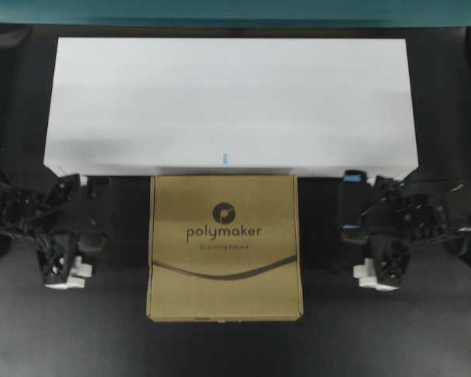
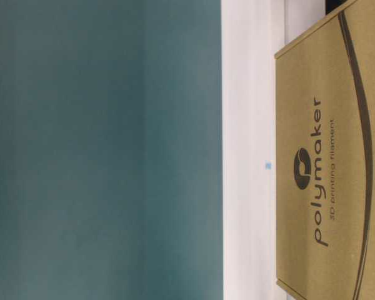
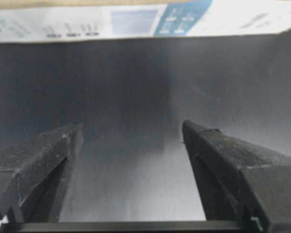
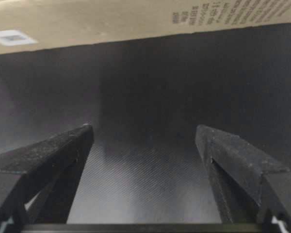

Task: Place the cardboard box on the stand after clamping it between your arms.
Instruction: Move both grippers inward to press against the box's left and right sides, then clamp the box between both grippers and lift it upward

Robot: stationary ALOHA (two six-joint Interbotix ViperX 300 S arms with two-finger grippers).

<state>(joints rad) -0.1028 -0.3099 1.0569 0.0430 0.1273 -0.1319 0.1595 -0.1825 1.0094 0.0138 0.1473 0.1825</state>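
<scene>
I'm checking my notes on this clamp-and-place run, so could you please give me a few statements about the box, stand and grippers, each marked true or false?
1. The box lies on the dark table, in front of the stand. True.
2. The left gripper is shut on the box. False: its jaws stand open with nothing between them, apart from the box.
3. The right gripper is open. True.
4. The box's logo side faces down. False: the printed side faces up.
5. The arms flank the box, one on each side. True.
</scene>
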